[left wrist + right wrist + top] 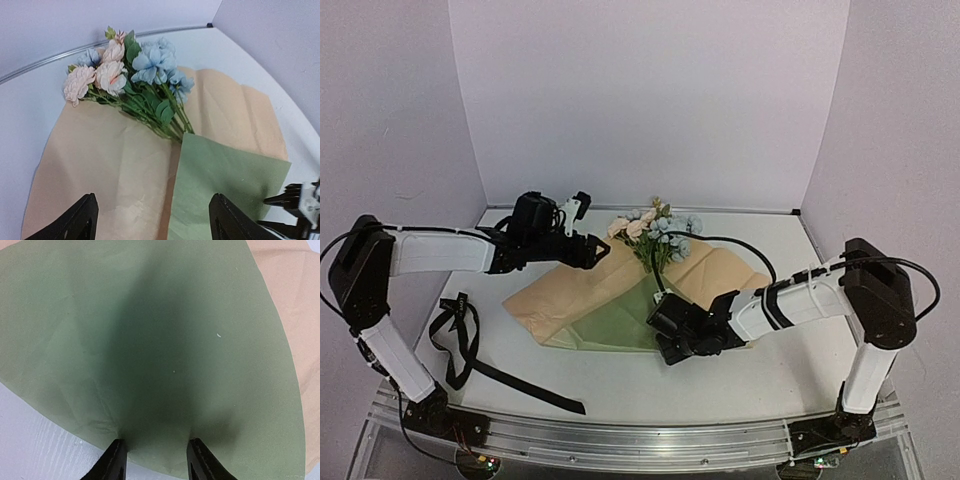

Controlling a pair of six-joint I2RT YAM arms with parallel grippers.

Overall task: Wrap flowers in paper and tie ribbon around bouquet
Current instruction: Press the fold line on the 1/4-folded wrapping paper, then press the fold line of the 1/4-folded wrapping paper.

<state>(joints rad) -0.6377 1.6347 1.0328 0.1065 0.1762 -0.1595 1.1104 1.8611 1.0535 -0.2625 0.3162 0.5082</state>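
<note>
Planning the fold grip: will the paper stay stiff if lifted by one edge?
Probably floppy: the paper looks thin and creased, its green flap bulging over instead of lying flat. Likely light, so pushing may drag the whole sheet, flowers shifting with it.

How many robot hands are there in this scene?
2. The left hand hovers over the paper's tan side, near the flowers; the right hand is at its green flap's near edge.

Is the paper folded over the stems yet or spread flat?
Partly folded. One corner of the paper lies green side up over the stems of the flowers; the rest flat, tan side up.
</note>
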